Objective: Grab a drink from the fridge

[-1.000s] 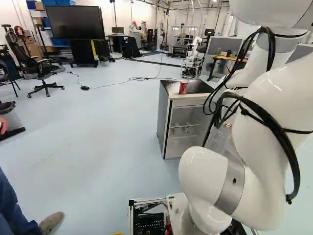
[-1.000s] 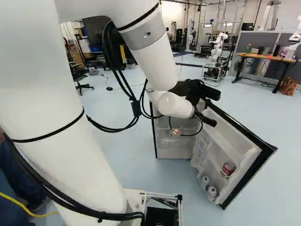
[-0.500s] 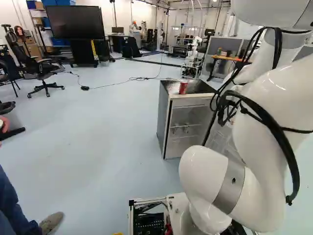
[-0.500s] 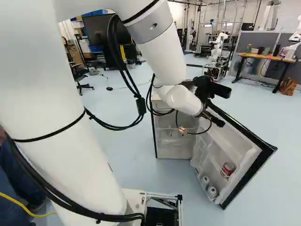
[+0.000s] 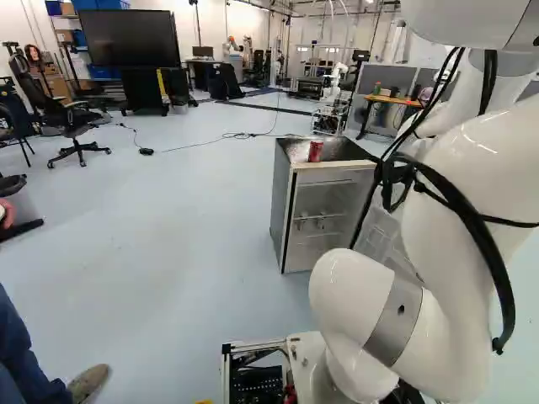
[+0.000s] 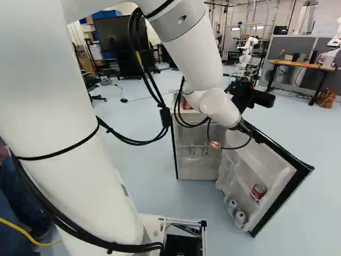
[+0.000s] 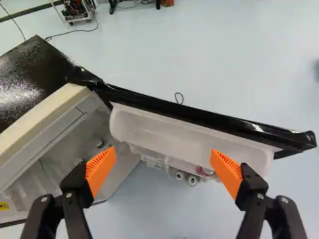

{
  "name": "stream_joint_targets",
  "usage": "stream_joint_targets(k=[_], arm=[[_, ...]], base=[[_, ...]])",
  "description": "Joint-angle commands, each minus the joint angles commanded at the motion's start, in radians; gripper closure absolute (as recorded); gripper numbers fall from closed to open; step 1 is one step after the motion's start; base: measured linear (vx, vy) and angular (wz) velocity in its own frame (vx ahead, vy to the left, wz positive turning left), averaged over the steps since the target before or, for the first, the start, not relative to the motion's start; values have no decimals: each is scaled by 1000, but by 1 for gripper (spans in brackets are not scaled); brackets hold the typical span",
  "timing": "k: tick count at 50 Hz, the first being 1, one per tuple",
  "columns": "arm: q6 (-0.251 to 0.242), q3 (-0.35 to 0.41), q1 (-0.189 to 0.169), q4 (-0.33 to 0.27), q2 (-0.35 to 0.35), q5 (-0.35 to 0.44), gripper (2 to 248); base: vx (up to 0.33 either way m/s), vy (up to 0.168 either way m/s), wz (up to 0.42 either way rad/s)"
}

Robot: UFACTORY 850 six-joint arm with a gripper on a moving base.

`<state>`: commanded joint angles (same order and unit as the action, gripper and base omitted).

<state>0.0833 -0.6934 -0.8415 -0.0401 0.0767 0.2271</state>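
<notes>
Widely apart, the jaws near the open fridge door (image 7: 199, 120).

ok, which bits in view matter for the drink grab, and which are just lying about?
Job:
- gripper
- fridge
- open door
- door-rack red can and two pale-topped cans, likely drinks

Lying about:
- fridge-top red can, probably, since it's outside
- office chair
- big screen
- desk

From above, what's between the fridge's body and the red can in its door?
Two pale round containers and part of the door shelving, as the wrist view shows.
</notes>
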Motion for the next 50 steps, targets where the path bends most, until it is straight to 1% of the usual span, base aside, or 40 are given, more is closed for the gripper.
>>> stream_joint_targets(k=[11,20,34,50], arm=[[0,-42,-22,-6,12,-37,3],[0,-84,-34,-6,30,-68,3],[0,-161,-39,-6,68,-117,3],[0,-252,-37,-6,116,-177,3]], base=[[0,0,0],[0,0,0],[0,0,0],[0,0,0]])
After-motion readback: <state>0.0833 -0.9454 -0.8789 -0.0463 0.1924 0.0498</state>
